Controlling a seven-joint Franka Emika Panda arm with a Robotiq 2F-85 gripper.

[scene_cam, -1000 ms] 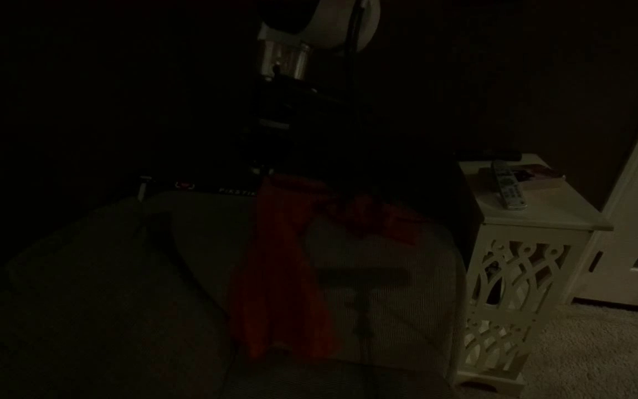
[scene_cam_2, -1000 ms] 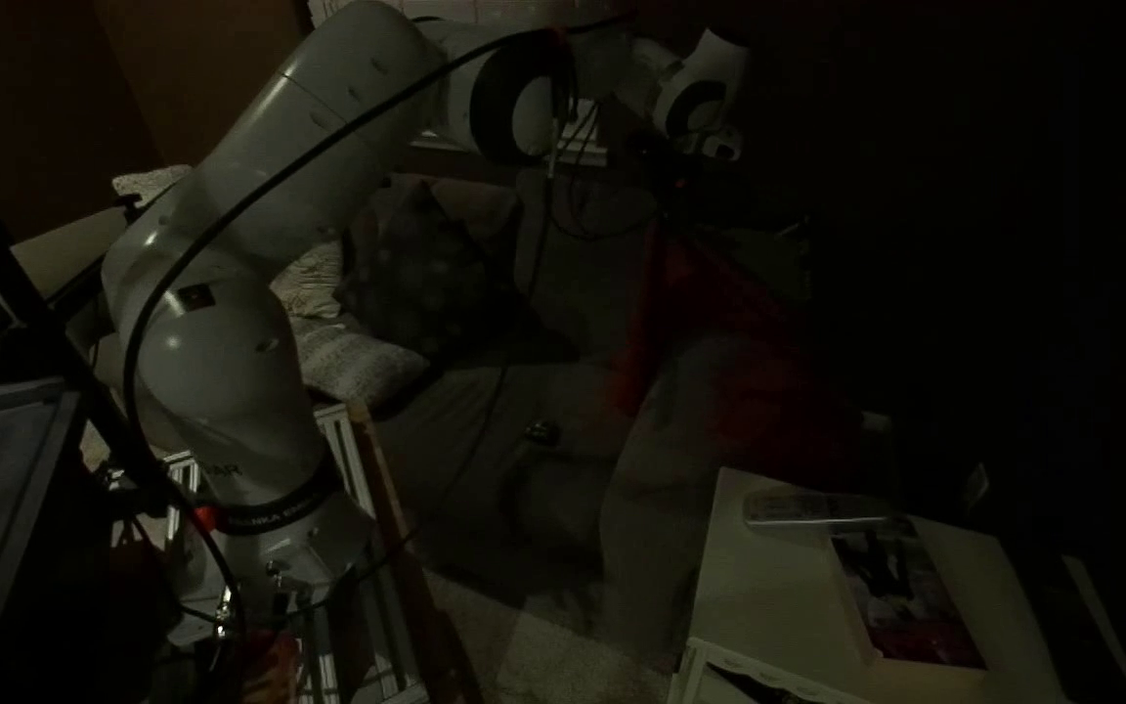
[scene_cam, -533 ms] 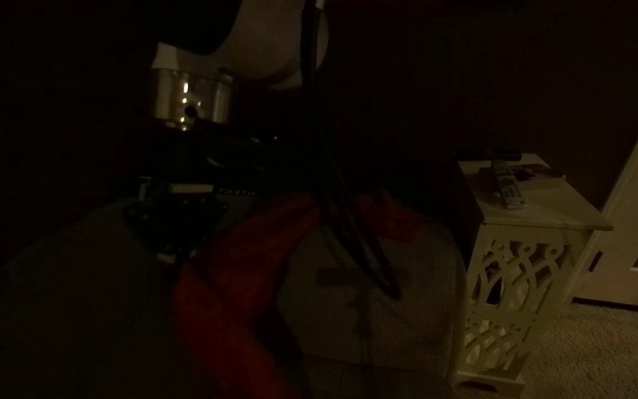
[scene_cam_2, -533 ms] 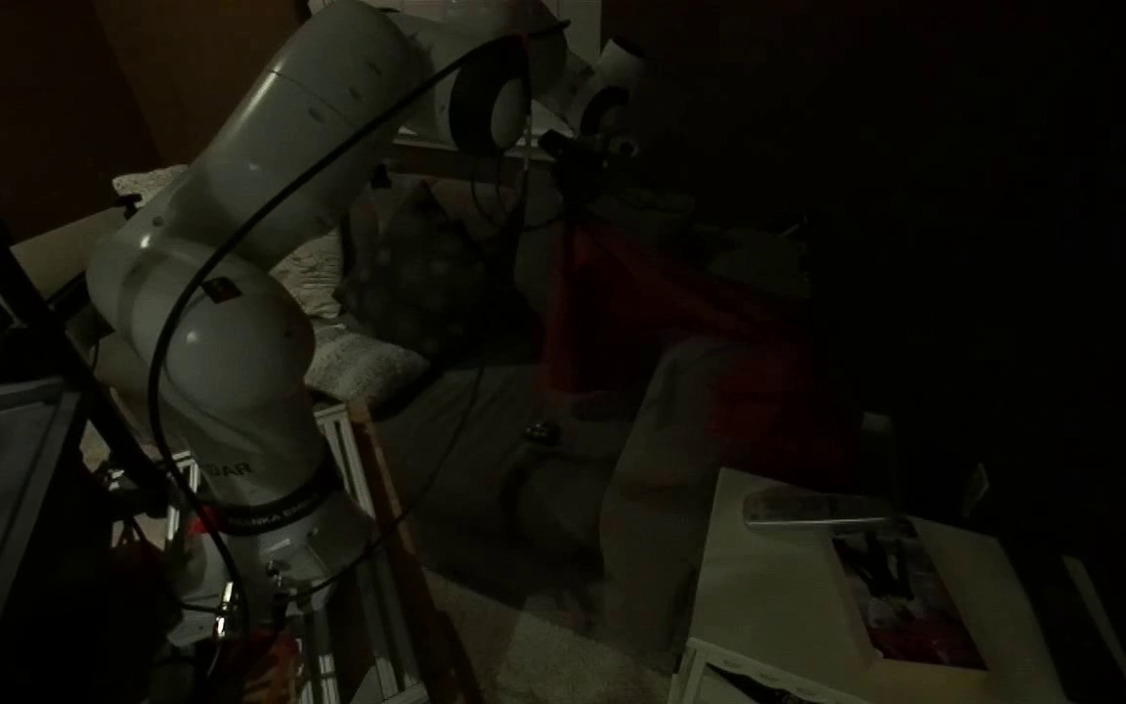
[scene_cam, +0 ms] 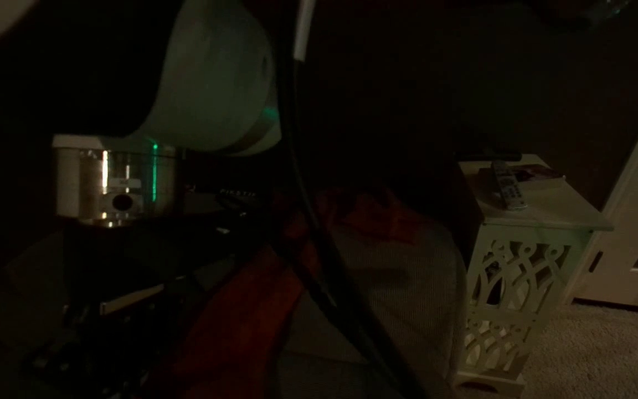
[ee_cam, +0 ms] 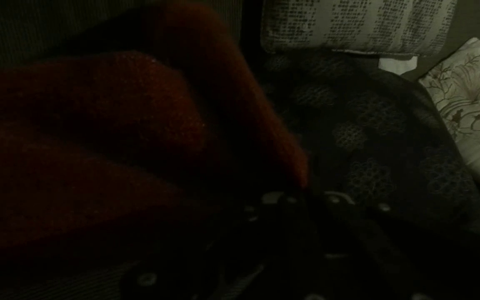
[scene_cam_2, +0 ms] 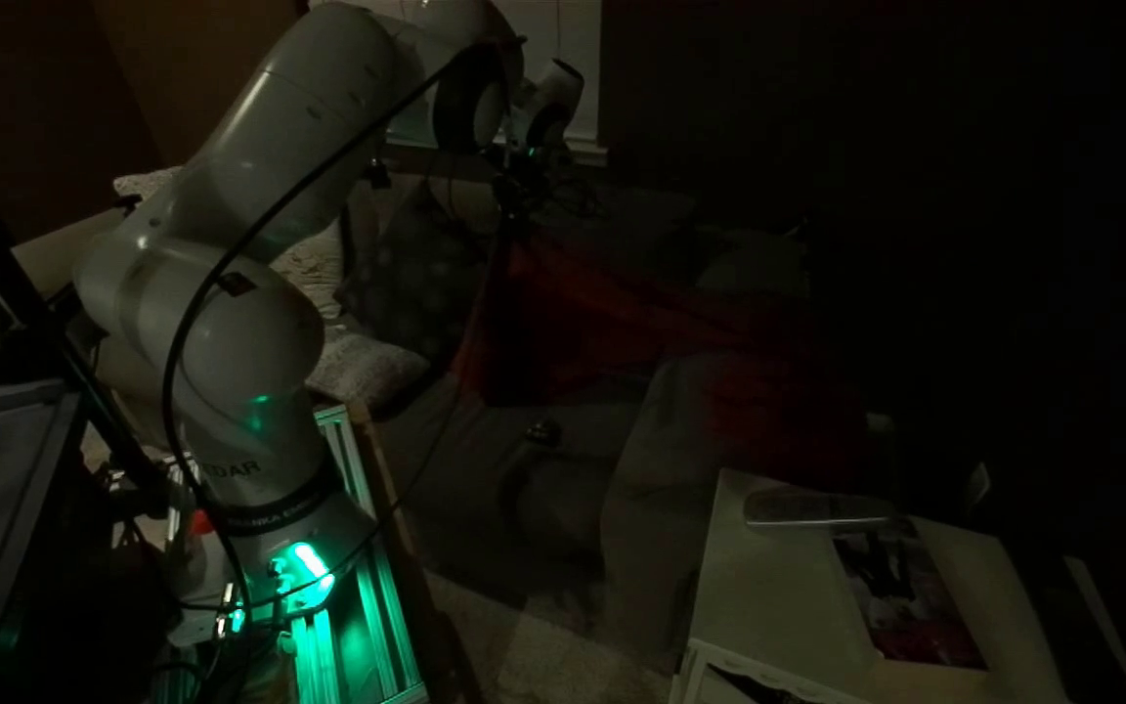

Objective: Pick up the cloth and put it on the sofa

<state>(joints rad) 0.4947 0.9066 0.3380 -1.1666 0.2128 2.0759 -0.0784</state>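
The scene is very dark. The red-orange cloth shows in both exterior views [scene_cam: 241,310] [scene_cam_2: 573,313] and fills the left of the wrist view [ee_cam: 140,108]. My gripper [ee_cam: 306,196] has its fingertips close together with a corner of the cloth between them. In an exterior view the gripper [scene_cam_2: 509,223] holds this corner up above the sofa seat. The cloth's far part drapes over the arm of the grey sofa [scene_cam: 374,316], whose seat [scene_cam_2: 446,460] lies below the cloth. The fingertips are dark and hard to make out in the exterior views.
A white side table [scene_cam: 546,216] beside the sofa arm bears a remote [scene_cam: 508,185] and a book [scene_cam_2: 905,592]. A dark patterned pillow [ee_cam: 365,125] and light pillows [ee_cam: 473,96] lie on the sofa. A black cable [scene_cam: 319,238] hangs from the arm.
My gripper has moved away from the sofa arm toward the pillows and robot base, pulling the held cloth corner across the seat. A green light has come on at the robot's base.
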